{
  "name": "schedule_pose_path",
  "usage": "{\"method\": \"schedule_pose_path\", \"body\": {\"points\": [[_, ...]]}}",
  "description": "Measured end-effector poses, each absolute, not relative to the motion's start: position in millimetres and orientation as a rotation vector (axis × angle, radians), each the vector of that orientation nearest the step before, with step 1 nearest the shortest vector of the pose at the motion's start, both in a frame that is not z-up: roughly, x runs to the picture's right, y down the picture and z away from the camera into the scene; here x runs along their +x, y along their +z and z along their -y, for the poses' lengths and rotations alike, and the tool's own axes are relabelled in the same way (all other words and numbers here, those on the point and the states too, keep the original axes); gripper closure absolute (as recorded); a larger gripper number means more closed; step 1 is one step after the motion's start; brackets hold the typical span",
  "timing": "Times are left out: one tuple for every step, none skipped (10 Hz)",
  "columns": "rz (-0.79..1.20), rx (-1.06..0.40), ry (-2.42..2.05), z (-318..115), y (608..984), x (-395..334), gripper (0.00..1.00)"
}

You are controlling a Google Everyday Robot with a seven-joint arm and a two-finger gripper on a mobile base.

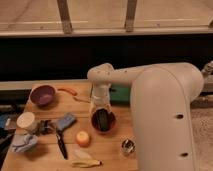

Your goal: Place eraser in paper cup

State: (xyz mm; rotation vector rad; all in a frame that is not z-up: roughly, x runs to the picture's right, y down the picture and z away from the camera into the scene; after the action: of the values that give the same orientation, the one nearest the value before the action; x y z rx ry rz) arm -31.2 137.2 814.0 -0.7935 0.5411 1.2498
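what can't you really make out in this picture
Camera view only:
- eraser: lies in the red-orange bowl, top end covered by the pincer hanging right above it.
- green object: mostly hidden behind the arm.
- small shiny object: too small to identify.
- paper cup: too small to show its inside.
- table: right side hidden by the robot's body.

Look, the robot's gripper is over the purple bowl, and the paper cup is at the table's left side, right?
Not quite. The camera view shows the gripper over the red-orange bowl, not the purple bowl, which sits further left and back. The paper cup is at the left side of the table, as you said.
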Motion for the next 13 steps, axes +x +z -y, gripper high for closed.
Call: {"method": "schedule_pose_path", "body": {"points": [[-0.542, -0.789, 1.254, -137.3, 813.7, -30.4, 0.56], [-0.539, -0.781, 1.261, -135.7, 811.7, -29.1, 0.69], [-0.537, -0.777, 1.264, -134.8, 810.6, -27.3, 0.79], [-0.534, -0.775, 1.265, -133.8, 809.1, -27.6, 0.88], [-0.530, -0.772, 1.265, -132.6, 807.5, -27.4, 0.97], [-0.528, -0.770, 1.266, -132.0, 806.6, -27.1, 1.00], [-0.524, -0.763, 1.270, -130.2, 804.9, -26.5, 1.00], [-0.517, -0.748, 1.279, -125.6, 800.9, -24.6, 1.00], [-0.507, -0.731, 1.288, -119.0, 796.5, -22.7, 1.00], [-0.494, -0.709, 1.298, -110.2, 790.4, -20.4, 1.00], [-0.473, -0.675, 1.311, -94.3, 780.2, -17.8, 1.00], [-0.452, -0.632, 1.320, -74.1, 765.8, -15.9, 1.00], [-0.430, -0.593, 1.323, -52.9, 750.8, -16.5, 1.00]]}}
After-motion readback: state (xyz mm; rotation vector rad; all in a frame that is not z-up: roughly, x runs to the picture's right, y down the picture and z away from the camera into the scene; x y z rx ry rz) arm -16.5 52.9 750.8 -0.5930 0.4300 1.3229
